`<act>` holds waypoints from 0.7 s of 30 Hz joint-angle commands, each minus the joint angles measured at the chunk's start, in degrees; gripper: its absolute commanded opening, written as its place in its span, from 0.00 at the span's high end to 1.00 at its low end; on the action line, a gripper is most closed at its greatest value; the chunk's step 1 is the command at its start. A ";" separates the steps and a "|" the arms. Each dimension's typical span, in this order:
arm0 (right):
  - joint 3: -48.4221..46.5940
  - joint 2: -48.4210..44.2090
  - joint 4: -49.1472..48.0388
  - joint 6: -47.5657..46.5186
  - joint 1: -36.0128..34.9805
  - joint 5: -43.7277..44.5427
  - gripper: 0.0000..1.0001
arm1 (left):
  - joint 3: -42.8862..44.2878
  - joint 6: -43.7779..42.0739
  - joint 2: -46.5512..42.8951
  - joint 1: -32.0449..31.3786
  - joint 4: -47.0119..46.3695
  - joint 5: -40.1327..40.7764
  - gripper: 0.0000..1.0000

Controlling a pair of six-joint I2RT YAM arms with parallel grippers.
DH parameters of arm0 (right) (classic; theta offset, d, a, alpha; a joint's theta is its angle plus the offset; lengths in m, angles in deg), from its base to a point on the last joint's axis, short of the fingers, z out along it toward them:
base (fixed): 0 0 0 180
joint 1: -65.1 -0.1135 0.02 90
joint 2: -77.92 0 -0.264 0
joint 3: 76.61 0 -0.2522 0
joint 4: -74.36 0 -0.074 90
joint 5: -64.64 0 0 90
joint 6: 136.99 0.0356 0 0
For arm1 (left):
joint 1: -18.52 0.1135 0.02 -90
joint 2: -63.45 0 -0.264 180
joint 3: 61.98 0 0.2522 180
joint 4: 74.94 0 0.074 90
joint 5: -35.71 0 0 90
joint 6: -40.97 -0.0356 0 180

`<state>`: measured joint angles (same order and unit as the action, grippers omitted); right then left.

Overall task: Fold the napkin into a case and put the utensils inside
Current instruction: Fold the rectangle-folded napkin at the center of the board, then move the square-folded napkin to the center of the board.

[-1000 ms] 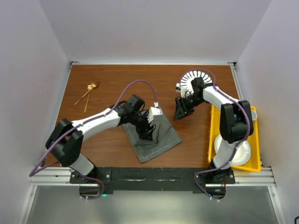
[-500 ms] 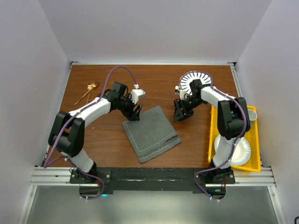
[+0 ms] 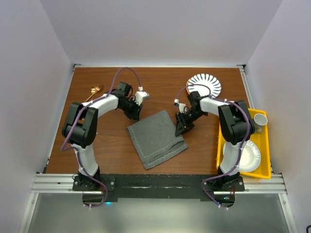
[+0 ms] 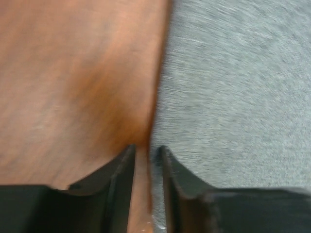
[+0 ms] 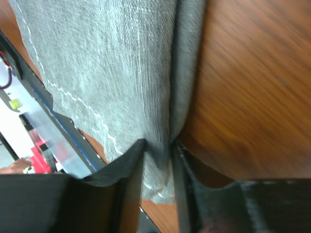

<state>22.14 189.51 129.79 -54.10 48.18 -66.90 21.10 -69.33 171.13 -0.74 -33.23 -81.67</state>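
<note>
The dark grey napkin [image 3: 156, 138] lies folded on the wooden table, tilted like a diamond. My left gripper [image 3: 135, 114] is at its upper left edge. In the left wrist view its jaws [image 4: 147, 148] are nearly together and straddle the napkin's edge [image 4: 233, 87], with a sliver of wood between them; whether they pinch it I cannot tell. My right gripper [image 3: 180, 128] is at the napkin's right edge. Its jaws [image 5: 158, 143] are shut on a bunched ridge of the fabric [image 5: 112, 63]. The two gold utensils [image 3: 92, 94] lie at the far left. No case is formed.
A striped plate [image 3: 204, 83] sits at the back right, just behind my right arm. A yellow tray [image 3: 219, 141] along the right edge holds a white paper plate [image 3: 248, 155] and a white cup [image 3: 260, 120]. White walls enclose the table.
My left gripper left the napkin's middle for its upper left edge and its jaws narrowed. My right gripper came from beside the striped plate to the napkin's right edge and closed on it.
</note>
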 commanded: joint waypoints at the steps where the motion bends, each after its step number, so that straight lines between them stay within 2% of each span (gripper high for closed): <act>1: 0.34 1.78 -9.58 6.66 -2.76 -1.70 0.69 | 6.60 -2.20 2.18 3.96 -0.44 -0.75 0.79; 2: -0.19 3.09 -11.59 8.94 -3.11 -1.79 0.70 | 7.75 -2.73 2.79 4.32 -0.09 -0.14 0.83; 4: -1.86 4.07 -12.66 10.88 -3.55 -2.14 0.68 | 11.17 -3.96 4.55 5.55 1.49 -0.13 0.85; 7: -3.27 3.81 -11.35 10.72 -3.64 -3.28 0.60 | 13.12 -4.75 3.34 6.96 2.21 -2.15 0.62; 8: -3.18 3.20 -10.13 10.54 -3.55 -4.50 0.58 | 12.51 -4.84 1.76 7.22 1.33 -3.11 0.50; 10: -1.96 0.04 -8.98 10.19 -3.55 -4.95 0.46 | 7.88 -5.72 -4.65 7.05 -2.62 -4.08 0.44; 12: 0.06 -2.33 -6.79 9.14 -3.20 -4.35 0.44 | 4.00 -5.72 -11.31 6.61 -4.82 -5.85 0.42; 17: 3.67 -6.39 -4.76 7.47 -2.41 -0.92 0.48 | -8.92 -6.95 -18.37 0.55 -0.61 2.04 0.42; 19: 4.81 -6.30 -5.19 7.47 -2.50 -0.83 0.57 | -13.74 -6.86 -21.18 -0.94 -1.22 2.41 0.42; 21: 5.60 -5.68 -6.77 7.73 -2.58 -0.91 0.64 | -16.83 -7.04 -22.51 -3.22 -1.84 3.82 0.46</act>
<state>26.01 184.55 123.73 -45.67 45.64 -69.31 10.87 -74.83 150.01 -1.38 -35.40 -81.30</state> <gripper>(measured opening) 0.415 0.565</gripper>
